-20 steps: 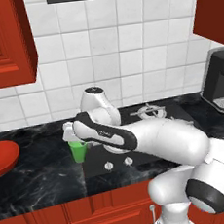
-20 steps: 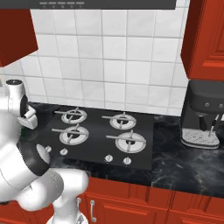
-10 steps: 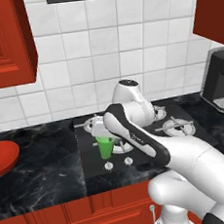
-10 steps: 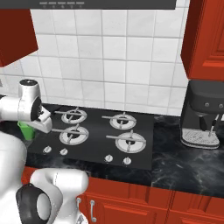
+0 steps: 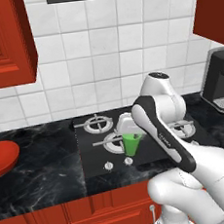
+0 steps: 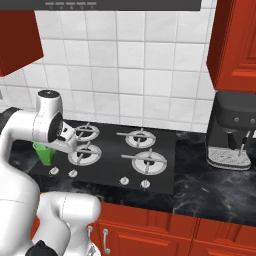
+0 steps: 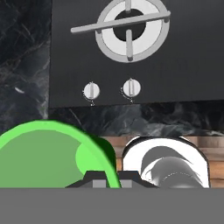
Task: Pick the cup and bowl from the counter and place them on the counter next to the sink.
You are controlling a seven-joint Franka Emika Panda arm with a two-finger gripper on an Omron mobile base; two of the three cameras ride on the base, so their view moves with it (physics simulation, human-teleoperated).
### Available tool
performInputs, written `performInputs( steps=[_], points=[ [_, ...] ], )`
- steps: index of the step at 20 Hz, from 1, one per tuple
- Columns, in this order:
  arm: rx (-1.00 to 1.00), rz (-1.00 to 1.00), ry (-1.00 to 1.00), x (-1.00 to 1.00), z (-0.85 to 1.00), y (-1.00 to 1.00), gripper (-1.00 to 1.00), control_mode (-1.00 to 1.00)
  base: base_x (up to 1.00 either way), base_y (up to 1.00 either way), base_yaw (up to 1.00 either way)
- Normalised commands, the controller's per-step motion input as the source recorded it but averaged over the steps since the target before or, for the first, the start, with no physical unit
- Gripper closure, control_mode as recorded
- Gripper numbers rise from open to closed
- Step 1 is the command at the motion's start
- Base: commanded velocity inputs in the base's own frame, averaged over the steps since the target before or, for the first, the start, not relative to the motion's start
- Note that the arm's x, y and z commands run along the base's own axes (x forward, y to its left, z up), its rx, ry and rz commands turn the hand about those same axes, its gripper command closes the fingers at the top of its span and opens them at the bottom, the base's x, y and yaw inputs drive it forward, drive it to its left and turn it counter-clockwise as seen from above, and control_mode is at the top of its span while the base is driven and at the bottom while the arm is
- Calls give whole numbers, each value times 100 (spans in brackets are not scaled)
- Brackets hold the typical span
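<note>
White tiled wall [image 6: 125,75], red cabinets [image 5: 1,42], black stovetop [image 6: 120,155]

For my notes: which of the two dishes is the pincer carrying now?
The small green cup, lifted over the stovetop. The wide red bowl sits untouched on the counter.

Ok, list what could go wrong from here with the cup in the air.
1. The gripper pinches only the rim of the green cup, so a fast swing might loosen it.
2. The cup hangs over the gas stovetop; if dropped, it could hit the burner grates or knobs.
3. The red bowl sits at the counter's far left, so the next reach is long.
</note>
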Motion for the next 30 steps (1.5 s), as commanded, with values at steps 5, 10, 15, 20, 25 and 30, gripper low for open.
performInputs(
  steps=[5, 10, 15, 20, 25, 30],
  points=[
    [-4, 9, 0, -20, 13, -62, 100, -100, 0, 0, 0],
    [0, 0, 0, 0, 0, 0, 100, -100, 0, 0, 0],
    [0, 0, 0, 0, 0, 0, 100, -100, 0, 0, 0],
    [0, 0, 0, 0, 0, 0, 100, 100, -13, 0, 0],
    [0, 0, 0, 0, 0, 0, 100, 100, -83, 0, -1],
    [0, 0, 0, 0, 0, 0, 100, 100, -50, 0, -7]
  ],
)
